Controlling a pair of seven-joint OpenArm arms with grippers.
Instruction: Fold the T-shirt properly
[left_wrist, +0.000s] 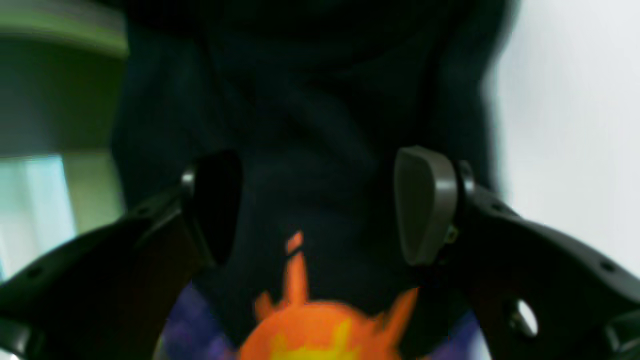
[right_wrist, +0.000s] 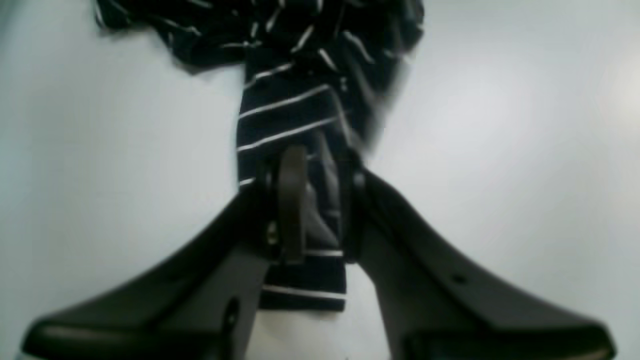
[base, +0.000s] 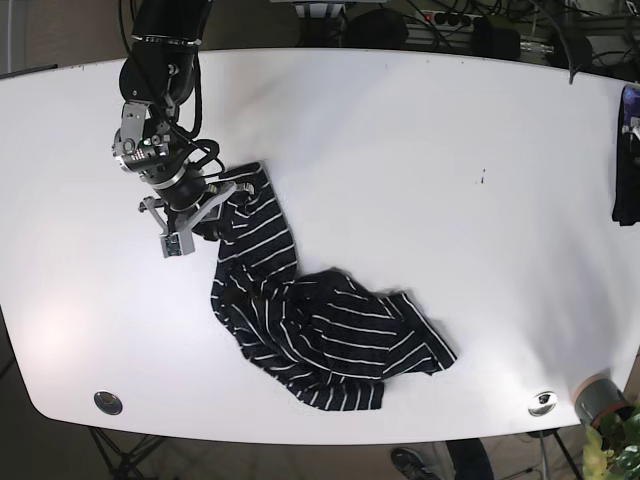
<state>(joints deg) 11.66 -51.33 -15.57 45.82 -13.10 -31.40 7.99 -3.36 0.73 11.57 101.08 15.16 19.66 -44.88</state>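
Note:
A black T-shirt with thin white stripes (base: 320, 330) lies crumpled on the white table (base: 420, 150), running from the left centre to the front middle. My right gripper (base: 222, 205) is shut on its upper left end. In the right wrist view the gripper (right_wrist: 320, 200) pinches a striped fold (right_wrist: 290, 110) just above the table. My left gripper (left_wrist: 320, 205) is open, jaws wide apart, close over a different dark cloth (left_wrist: 310, 125) with an orange print (left_wrist: 310, 330). The left arm is out of the base view.
A dark garment (base: 628, 150) hangs over the table's right edge. Two round metal discs (base: 107, 402) (base: 543, 403) sit near the front edge. A pot with a plant (base: 600, 405) stands past the front right corner. Cables (base: 450, 20) lie behind the table.

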